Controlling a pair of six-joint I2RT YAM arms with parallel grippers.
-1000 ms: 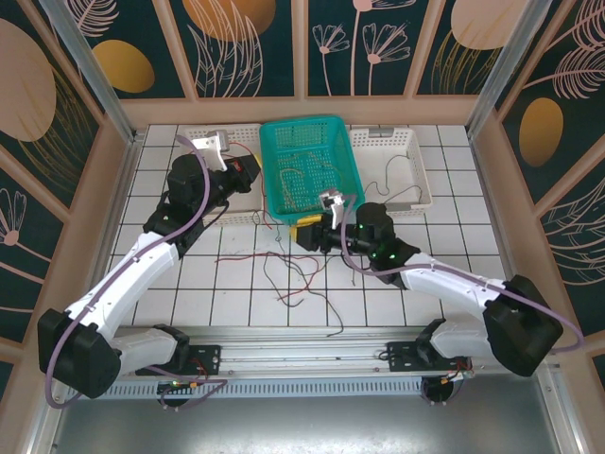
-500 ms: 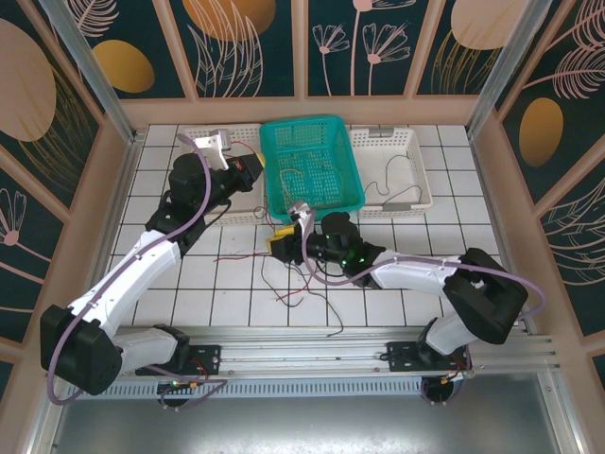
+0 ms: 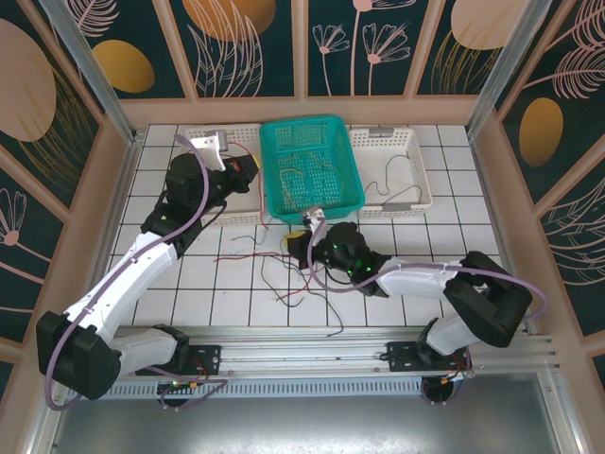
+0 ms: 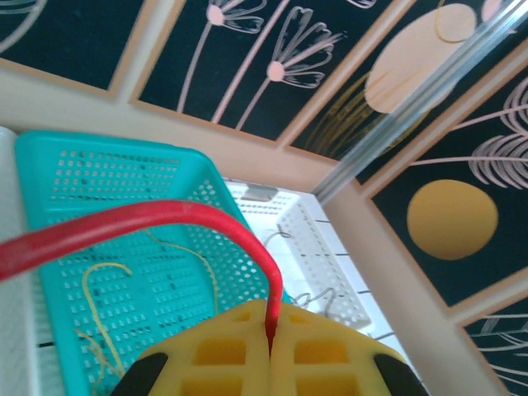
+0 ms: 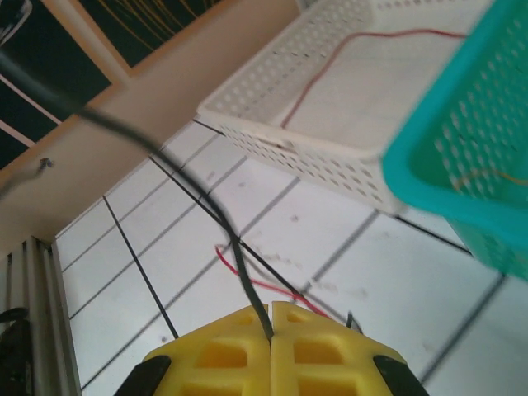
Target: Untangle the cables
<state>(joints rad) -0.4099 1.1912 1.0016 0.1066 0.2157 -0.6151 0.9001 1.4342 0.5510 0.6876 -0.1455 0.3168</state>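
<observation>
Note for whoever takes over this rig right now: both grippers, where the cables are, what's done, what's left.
Left gripper: shut on the red cable, raised beside the teal basket.
Right gripper: shut on a black cable, low over the tiles.
Done: yellow cables lie in the teal basket; another dark cable lies in the right white basket.
Left: the loose strands crossing on the tiles.
</observation>
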